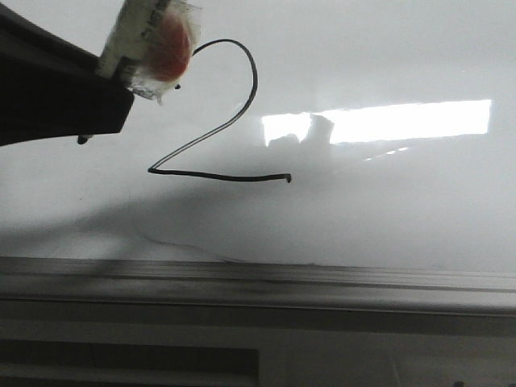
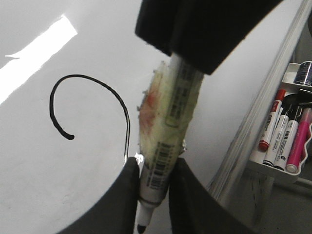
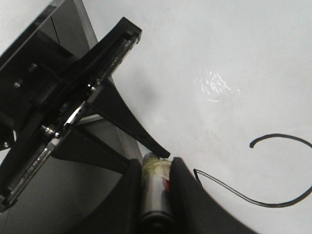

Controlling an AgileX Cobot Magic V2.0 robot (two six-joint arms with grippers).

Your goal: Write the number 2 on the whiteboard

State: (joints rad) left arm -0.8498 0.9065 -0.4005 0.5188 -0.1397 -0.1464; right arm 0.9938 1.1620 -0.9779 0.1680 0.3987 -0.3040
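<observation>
The number 2 (image 1: pixel 226 177) stands in thin black line on the whiteboard (image 1: pixel 387 210), with a curled hook (image 2: pixel 92 78) and a flat base stroke. A tape-wrapped marker (image 2: pixel 170 117) with a red smear is held at both ends. My left gripper (image 2: pixel 152 170) is shut on it near the black tip (image 2: pixel 141 227). My right gripper (image 3: pixel 155 168) is shut on its back end, and its fingers (image 2: pixel 209 34) show as a dark mass. In the front view the marker (image 1: pixel 153 40) sits up and left of the 2's hook. Contact between tip and board is hidden.
A grey metal rail (image 1: pixel 322 278) runs along the board's lower edge. Beside the board a white tray (image 2: pixel 273 173) holds several markers, red, black and pink. A bright window reflection (image 1: pixel 403 121) lies on the board right of the 2.
</observation>
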